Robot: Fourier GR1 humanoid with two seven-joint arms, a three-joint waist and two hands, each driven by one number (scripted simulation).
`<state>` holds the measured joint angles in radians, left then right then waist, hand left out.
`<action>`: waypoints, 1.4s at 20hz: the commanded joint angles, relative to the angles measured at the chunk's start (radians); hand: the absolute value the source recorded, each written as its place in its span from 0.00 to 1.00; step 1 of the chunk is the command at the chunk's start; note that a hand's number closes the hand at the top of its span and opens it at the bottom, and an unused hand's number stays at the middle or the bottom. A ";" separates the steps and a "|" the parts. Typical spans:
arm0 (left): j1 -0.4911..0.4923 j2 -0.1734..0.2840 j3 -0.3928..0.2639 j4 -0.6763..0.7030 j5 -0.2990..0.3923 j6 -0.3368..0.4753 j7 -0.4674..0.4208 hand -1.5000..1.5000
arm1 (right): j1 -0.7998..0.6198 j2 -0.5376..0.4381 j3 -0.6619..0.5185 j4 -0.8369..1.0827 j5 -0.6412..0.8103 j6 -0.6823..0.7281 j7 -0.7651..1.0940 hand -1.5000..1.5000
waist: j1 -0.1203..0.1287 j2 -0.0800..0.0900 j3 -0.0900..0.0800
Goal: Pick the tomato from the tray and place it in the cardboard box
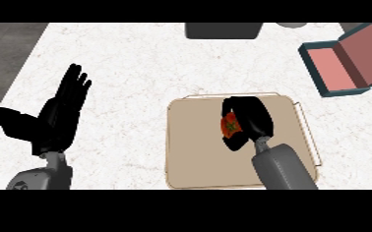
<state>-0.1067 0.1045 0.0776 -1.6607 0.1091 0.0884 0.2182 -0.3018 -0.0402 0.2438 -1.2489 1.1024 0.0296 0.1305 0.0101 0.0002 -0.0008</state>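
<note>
A red tomato (230, 126) with a green stem shows partly on the beige tray (196, 147), near the tray's middle. My right hand (250, 118) is over the tray with its fingers and thumb curled round the tomato, hiding most of it. The box (340, 64), teal outside and pink inside, stands open at the far right of the counter, well away from the hand. My left hand (62, 110) rests open at the left, fingers pointing up, holding nothing.
A dark grey object (222, 30) sits at the counter's far edge, centre. A pale round object (293, 24) peeks in at the top right. The white speckled counter (131, 69) ends at the left edge beside dark floor.
</note>
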 commanded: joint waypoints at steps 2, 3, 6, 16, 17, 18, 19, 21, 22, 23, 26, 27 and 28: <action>-0.049 -0.016 -0.021 0.013 -0.006 0.006 0.012 0.50 | -0.302 0.039 -0.036 0.255 -0.021 0.102 0.211 1.00 | 0.035 0.012 0.001; -0.035 0.000 -0.005 0.023 0.002 -0.009 0.003 0.50 | -0.348 0.039 0.002 0.268 -0.039 0.098 0.260 1.00 | 0.027 0.007 0.001; -0.062 0.024 0.026 0.033 0.009 -0.012 0.005 0.50 | -0.471 0.040 -0.052 0.439 -0.041 -0.039 0.179 1.00 | 0.017 0.006 0.001; 0.021 -0.006 0.007 0.009 -0.001 -0.009 -0.010 0.50 | -0.526 0.040 0.047 0.208 0.001 0.041 0.235 1.00 | -0.012 -0.003 0.000; -0.039 -0.001 0.025 0.017 0.005 0.007 -0.002 0.50 | -0.513 0.032 0.045 0.157 0.007 0.050 0.247 1.00 | -0.016 -0.004 0.000; 0.003 -0.004 -0.006 -0.040 0.004 -0.005 0.037 0.50 | -0.544 0.040 0.031 0.160 -0.026 0.023 0.282 1.00 | -0.007 -0.003 0.001; -0.011 -0.002 0.010 0.032 -0.005 -0.012 -0.031 0.50 | -0.516 0.040 0.054 0.127 -0.058 -0.044 0.334 1.00 | -0.008 -0.002 0.001; 0.015 0.024 0.052 0.011 0.039 -0.032 -0.009 0.50 | -0.475 0.036 -0.046 0.082 -0.044 -0.128 0.321 1.00 | -0.018 -0.004 0.001; 0.008 0.003 0.021 0.005 0.002 -0.003 0.001 0.50 | -0.524 0.019 -0.080 0.106 -0.028 -0.147 0.344 1.00 | -0.012 -0.001 0.001; 0.028 0.020 0.013 -0.072 0.002 -0.003 0.059 0.50 | -0.560 0.040 -0.074 0.062 -0.007 -0.118 0.432 1.00 | -0.008 -0.007 0.001; 0.002 0.018 0.002 -0.072 0.007 -0.007 0.082 0.50 | -0.601 0.025 -0.136 0.064 0.032 -0.170 0.511 1.00 | -0.005 -0.003 0.001; -0.016 -0.009 0.003 -0.007 -0.017 0.015 0.013 0.50 | -0.574 -0.035 -0.147 0.032 0.030 -0.160 0.473 1.00 | -0.016 -0.002 0.001; 0.037 -0.023 -0.025 -0.059 -0.021 0.014 0.032 0.50 | -0.601 -0.048 -0.169 0.047 0.050 -0.171 0.505 1.00 | -0.008 -0.003 0.001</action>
<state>-0.0964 0.1020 0.0788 -1.6929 0.1046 0.0902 0.2451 -0.8702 -0.0395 0.1353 -1.1796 1.1155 -0.1058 0.5720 -0.0006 -0.0031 -0.0001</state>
